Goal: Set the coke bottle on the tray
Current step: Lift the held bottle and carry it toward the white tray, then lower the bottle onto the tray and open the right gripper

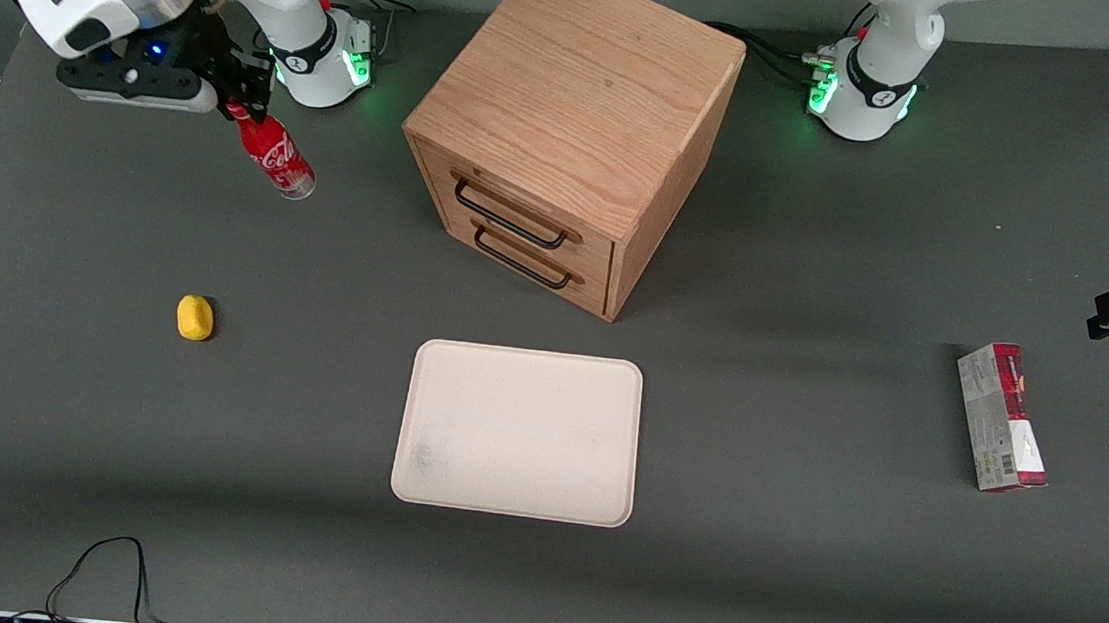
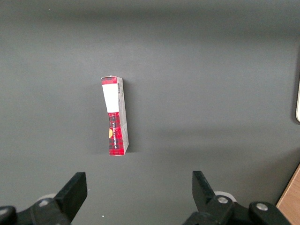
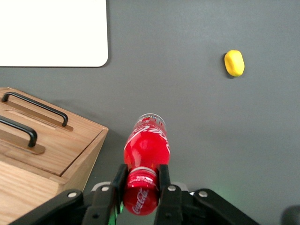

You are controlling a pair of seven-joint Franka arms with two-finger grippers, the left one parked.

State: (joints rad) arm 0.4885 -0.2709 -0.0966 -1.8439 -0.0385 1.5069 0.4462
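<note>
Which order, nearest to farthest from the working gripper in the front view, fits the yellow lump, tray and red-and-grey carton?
The gripper holds the coke bottle.
1. Yellow lump, nearer the camera.
2. Tray, mid-table.
3. Red-and-grey carton, toward the parked arm's end.

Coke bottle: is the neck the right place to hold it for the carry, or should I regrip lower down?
Keep the neck grip. The gripper is shut on the coke bottle just under its cap, coming from above, with a finger on either side. The neck is the narrowest part, and the clear base hangs free and tilted, so it can go base first onto the tray.
</note>
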